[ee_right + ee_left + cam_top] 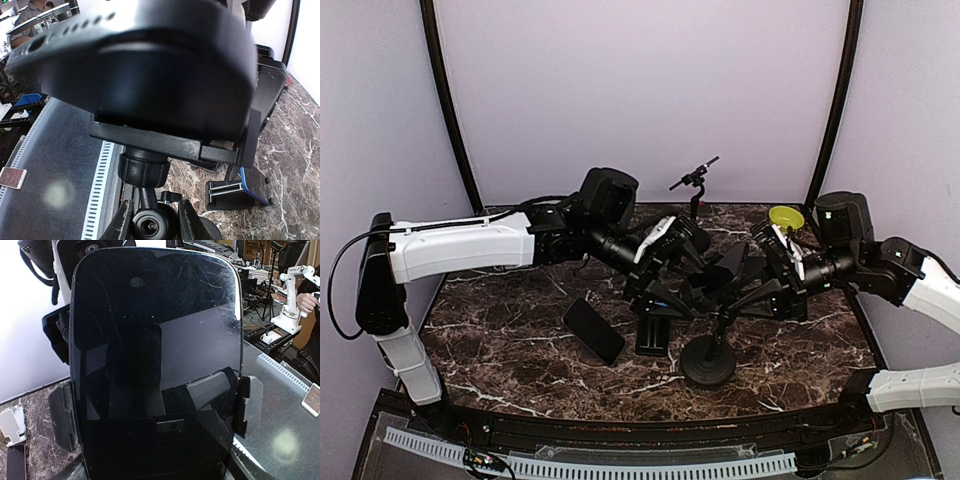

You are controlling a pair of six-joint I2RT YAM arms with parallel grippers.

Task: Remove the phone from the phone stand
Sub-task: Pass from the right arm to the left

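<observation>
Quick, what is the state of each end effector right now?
Left end effector: closed on the phone, at its sides.
Right end effector: closed on the phone stand, at its stem.

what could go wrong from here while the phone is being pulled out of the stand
1. The jaws of the left gripper meet only the narrow edges of the glossy black phone; it could slip and fall onto the dark marble table.
2. The right gripper pinches just the thin stem of the black phone stand; if the cradle clings, the stand may tilt or lift.
</observation>
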